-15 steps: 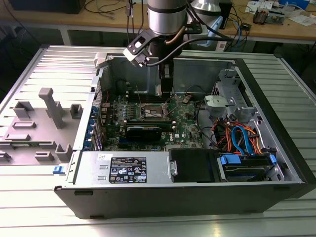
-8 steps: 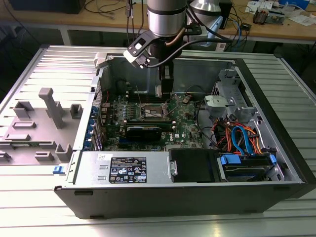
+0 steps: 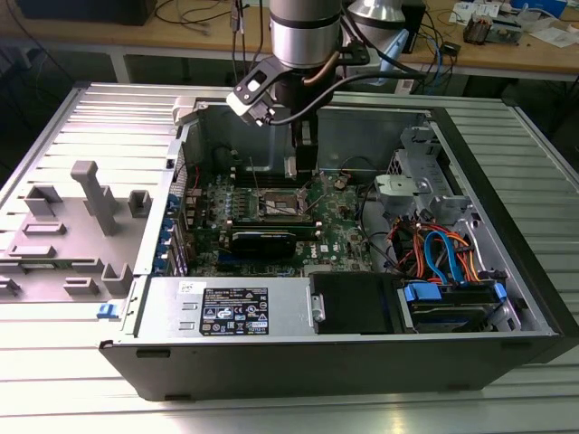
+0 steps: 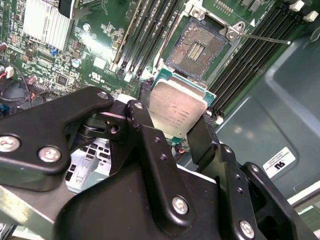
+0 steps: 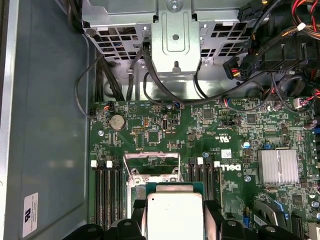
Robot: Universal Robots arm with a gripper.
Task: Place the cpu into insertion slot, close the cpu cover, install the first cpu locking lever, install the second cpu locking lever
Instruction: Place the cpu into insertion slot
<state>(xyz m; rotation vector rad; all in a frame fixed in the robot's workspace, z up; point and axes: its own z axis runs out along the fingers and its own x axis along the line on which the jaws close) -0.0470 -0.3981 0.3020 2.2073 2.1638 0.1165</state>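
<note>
Second wrist view: black two-finger claw [image 4: 174, 120] pinches the small square silver-topped cpu [image 4: 176, 102], just short of the empty dark, silver-rimmed square insertion slot [image 4: 196, 47] ahead of its fingertips. Nothing seated yet. Thin silver frame cpu cover [image 5: 152, 158] not closed, and both wire locking levers [image 4: 265, 38] left to do.

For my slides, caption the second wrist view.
The gripper holds the cpu between its fingers over the motherboard, close to the uncovered insertion slot.

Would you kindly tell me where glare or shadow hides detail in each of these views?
First wrist view: glare washes the cpu top nearly white. Second wrist view: the heatsink is blown out white, while the cpu's top is evenly lit. Exterior view: the table glares in bright stripes; the case near wall is dark.
</note>
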